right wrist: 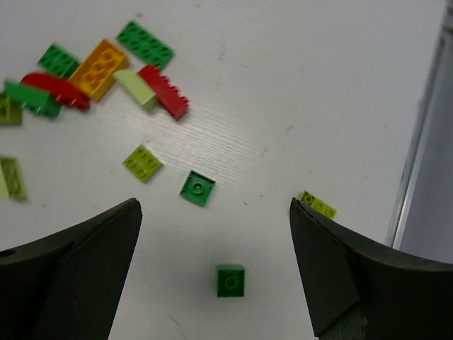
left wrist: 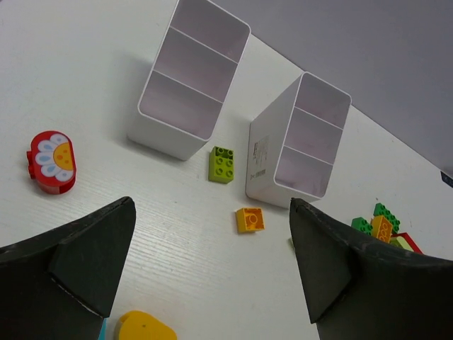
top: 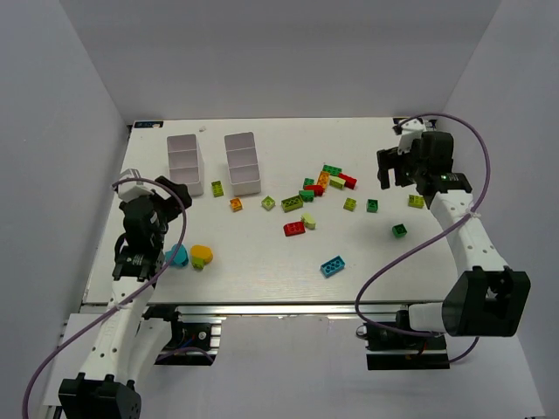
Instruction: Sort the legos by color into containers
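Two white three-compartment trays stand side by side at the back left; they also show in the left wrist view, and their compartments look empty. Legos lie scattered mid-table: a mixed cluster, a red brick, a cyan brick, an orange brick and a lime brick near the trays. My left gripper is open and empty above the near left. My right gripper is open and empty above a dark green brick.
A yellow piece and a cyan piece lie near my left arm. A red oval piece with a flower lies left of the trays. A lime plate lies near the table's right edge. Grey walls enclose the table.
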Motion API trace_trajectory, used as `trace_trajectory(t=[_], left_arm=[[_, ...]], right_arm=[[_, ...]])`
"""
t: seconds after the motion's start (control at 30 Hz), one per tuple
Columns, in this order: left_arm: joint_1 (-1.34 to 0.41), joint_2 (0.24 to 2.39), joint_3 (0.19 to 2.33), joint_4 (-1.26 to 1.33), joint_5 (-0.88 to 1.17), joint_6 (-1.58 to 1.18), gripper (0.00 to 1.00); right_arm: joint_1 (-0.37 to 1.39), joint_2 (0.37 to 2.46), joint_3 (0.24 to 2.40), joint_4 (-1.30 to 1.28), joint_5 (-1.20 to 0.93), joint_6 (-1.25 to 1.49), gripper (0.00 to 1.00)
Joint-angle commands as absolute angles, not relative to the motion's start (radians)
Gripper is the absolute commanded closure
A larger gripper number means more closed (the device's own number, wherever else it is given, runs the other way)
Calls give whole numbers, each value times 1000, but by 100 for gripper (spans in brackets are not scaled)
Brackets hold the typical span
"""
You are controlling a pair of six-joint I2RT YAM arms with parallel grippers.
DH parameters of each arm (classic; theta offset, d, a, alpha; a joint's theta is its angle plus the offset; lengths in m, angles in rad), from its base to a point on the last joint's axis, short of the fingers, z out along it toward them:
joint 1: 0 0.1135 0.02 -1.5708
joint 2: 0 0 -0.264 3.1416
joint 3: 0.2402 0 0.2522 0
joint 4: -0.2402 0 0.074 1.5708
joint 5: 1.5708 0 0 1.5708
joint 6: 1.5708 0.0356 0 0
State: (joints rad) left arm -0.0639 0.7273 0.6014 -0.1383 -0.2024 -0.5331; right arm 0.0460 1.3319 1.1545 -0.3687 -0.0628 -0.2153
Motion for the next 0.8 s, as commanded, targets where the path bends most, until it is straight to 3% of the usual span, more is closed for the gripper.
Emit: trace_trajectory(t=[0.0,0.17,0.23,0.27,0.3,0.33,0.37,0.4,0.47,0.5,0.53,0.57,0.6,0.63,0.67,0.77], left_arm=[[-66,703,647,-201,-212,-577,2],[-64,689,679,-284,-225,-589,2],[-66,678,690,-327,-222,-597,7],[-66,672,689,-336,-218,-603,11],[-66,667,686,-354,-213,-610,17],[-64,663,683,-362,-207,-624,36],[-66,661,683,-376,-198,-646,49],[-66,663,683,-385,-195,-659,64],[-66,673,690,-405,-192,-683,88],[-66,679,695,-426,-184,-693,90],[-66,695,704,-440,-184,-718,90],[-66,704,709,-452,-187,-732,83],[-66,713,715,-484,-192,-747,73],[-66,722,721,-500,-193,-774,62],[-66,742,733,-535,-199,-790,42],[-63,770,742,-589,-212,-862,27]], right_arm=[[57,1247,1094,-419,-447,-578,10],[118,1164,976,-409,-690,-733,10],[118,1164,963,-455,-800,-804,10],[121,1169,966,-524,-906,-890,15],[124,1186,966,-549,-948,-920,25],[130,1193,969,-567,-986,-934,37],[149,1210,973,-569,-989,-919,60],[156,1222,976,-565,-989,-904,68],[190,1244,998,-587,-974,-894,74],[199,1261,1006,-592,-966,-888,71],[209,1264,1012,-592,-947,-878,63],[227,1269,1020,-592,-937,-870,39],[236,1273,1023,-589,-928,-853,31],[244,1275,1025,-595,-919,-851,26],[255,1278,1028,-600,-917,-851,19],[268,1287,1029,-600,-904,-835,13]])
